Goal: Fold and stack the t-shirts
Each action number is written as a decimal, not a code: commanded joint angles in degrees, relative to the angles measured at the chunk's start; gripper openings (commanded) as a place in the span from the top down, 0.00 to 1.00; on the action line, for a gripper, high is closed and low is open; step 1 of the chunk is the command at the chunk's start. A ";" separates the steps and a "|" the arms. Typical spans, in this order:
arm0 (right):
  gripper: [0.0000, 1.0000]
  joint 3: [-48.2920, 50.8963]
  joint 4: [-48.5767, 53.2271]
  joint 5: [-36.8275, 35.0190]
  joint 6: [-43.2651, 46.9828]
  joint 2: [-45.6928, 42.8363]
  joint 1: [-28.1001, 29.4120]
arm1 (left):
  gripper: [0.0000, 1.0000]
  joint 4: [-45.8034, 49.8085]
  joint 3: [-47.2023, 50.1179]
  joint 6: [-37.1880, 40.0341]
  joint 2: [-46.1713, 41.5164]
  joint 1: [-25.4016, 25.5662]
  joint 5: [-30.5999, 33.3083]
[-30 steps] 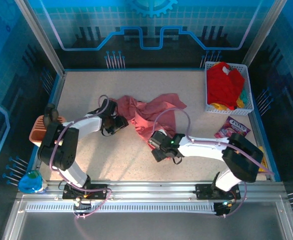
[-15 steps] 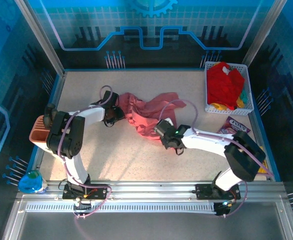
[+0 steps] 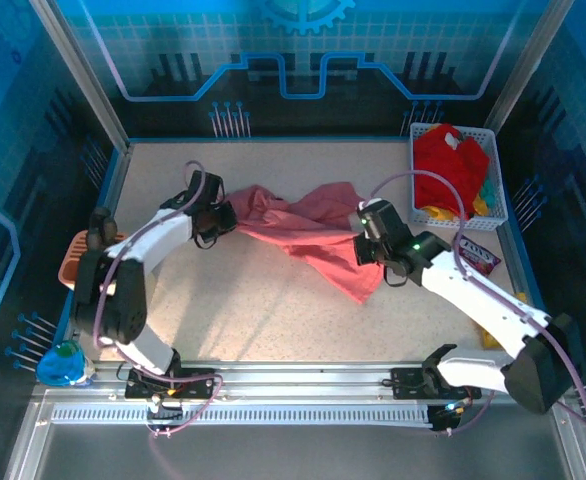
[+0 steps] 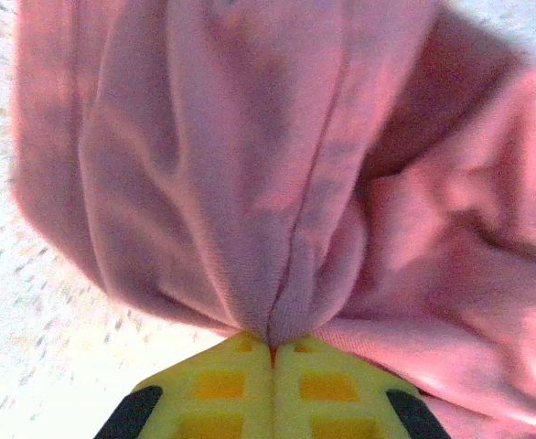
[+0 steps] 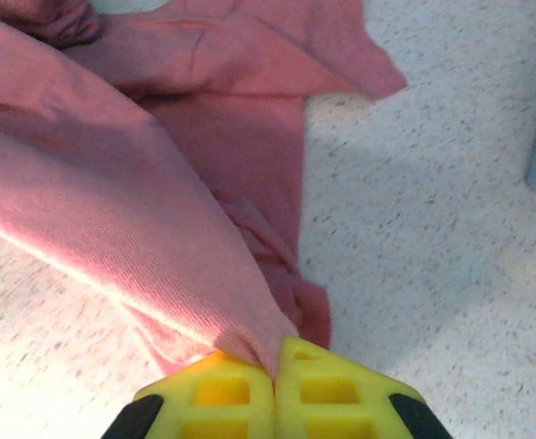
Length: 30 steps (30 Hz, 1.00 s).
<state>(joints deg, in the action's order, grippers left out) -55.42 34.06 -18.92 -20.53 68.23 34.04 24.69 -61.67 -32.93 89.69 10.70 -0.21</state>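
A salmon-pink t-shirt [image 3: 308, 232] lies stretched and crumpled across the middle of the table. My left gripper [image 3: 225, 216] is shut on its left end; in the left wrist view the pink cloth [image 4: 277, 183] bunches into the closed yellow fingers [image 4: 222, 389]. My right gripper [image 3: 365, 240] is shut on the shirt's right part, and the cloth [image 5: 140, 229] runs pinched into its yellow fingers [image 5: 327, 393]. A brighter red t-shirt [image 3: 447, 170] sits heaped in the white basket [image 3: 417, 215] at the back right, with bits of yellow and green cloth beside it.
A purple snack packet [image 3: 476, 253] lies just in front of the basket, by the right arm. An orange object [image 3: 76, 262] sits at the table's left edge, and a blue object [image 3: 61, 362] lies at the near left corner. Blue walls ring the table.
Both grippers have shut on the pink shirt. The right one has moved right and back with it, the left one slightly back, pulling the cloth out wider between them.
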 commanded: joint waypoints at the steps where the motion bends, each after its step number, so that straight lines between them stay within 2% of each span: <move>1: 0.93 0.09 5.66 9.88 -0.56 -4.01 -0.45 | 1.00 10.06 2.85 0.77 -7.28 1.18 0.06; 2: 0.93 0.15 6.83 12.45 -0.65 -4.56 -0.09 | 1.00 11.77 3.53 0.68 -9.26 1.48 0.25; 4: 0.93 -0.91 11.76 12.44 -1.58 -4.57 1.99 | 1.00 14.72 4.81 0.50 -12.55 1.94 0.41; 9: 0.91 -4.18 22.34 13.15 -4.46 -2.41 13.26 | 0.93 22.61 5.11 1.87 -19.57 2.92 2.39; 11: 0.89 -4.20 23.32 15.93 -5.85 -1.84 17.27 | 0.89 24.51 4.37 2.22 -21.28 2.92 2.75; 13: 0.80 -3.73 22.86 20.47 -6.51 -1.11 19.12 | 0.84 25.73 3.62 2.45 -21.86 2.92 2.67; 14: 0.71 -3.31 22.57 21.26 -6.77 -0.91 19.30 | 0.75 25.85 3.44 2.67 -21.79 2.98 2.38; 15: 0.55 -2.87 22.20 20.28 -6.83 -0.90 19.22 | 0.67 25.61 3.40 2.80 -21.44 2.97 2.01; 17: 0.30 -3.29 21.41 16.43 -6.56 -0.59 18.38 | 0.62 24.45 3.81 3.04 -20.38 2.93 1.45; 19: 0.18 -4.47 19.09 13.58 -6.27 0.60 15.67 | 0.56 23.09 4.24 3.09 -18.81 2.93 0.63; 25: 0.07 -7.81 8.27 9.01 -5.49 10.41 5.99 | 0.50 15.92 3.11 4.56 -13.42 4.23 -3.62; 28: 0.05 -8.17 6.50 4.00 -5.51 16.09 3.80 | 0.47 14.12 -1.60 7.85 -9.33 9.21 -0.92; 30: 0.05 -7.11 4.81 4.40 -5.67 18.65 1.93 | 0.44 13.91 -6.22 10.79 -5.12 13.29 0.78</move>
<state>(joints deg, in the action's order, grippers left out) -62.76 41.82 -11.14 -26.04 84.38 37.76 42.24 -61.87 -27.14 80.95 19.57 -0.43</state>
